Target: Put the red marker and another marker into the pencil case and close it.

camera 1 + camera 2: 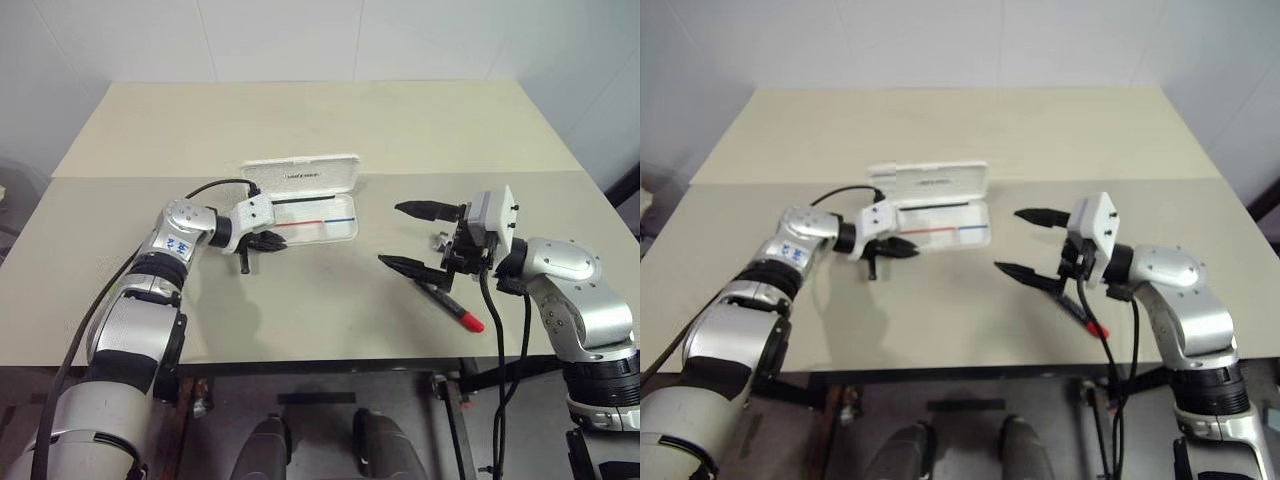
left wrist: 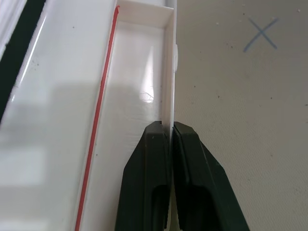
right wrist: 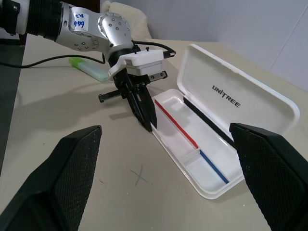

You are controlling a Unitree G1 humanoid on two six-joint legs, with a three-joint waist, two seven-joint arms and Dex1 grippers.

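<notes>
The white pencil case (image 1: 345,228) lies open on the table, its lettered lid (image 1: 300,174) tipped back and a red and a blue line inside. My left gripper (image 1: 275,241) is shut on the case's near wall (image 2: 169,72) at its left end, one finger inside and one outside. The red marker (image 1: 452,307), with a black barrel and a red cap, lies on the table to the right. My right gripper (image 1: 390,234) hangs open just above and left of it, holding nothing. A green marker (image 3: 89,69) lies on the table beyond my left arm.
A faint pen cross (image 3: 139,175) marks the table in front of the case. The tan table (image 1: 330,130) stretches bare behind the case to a white wall. The table's front edge (image 1: 330,362) runs close below both arms.
</notes>
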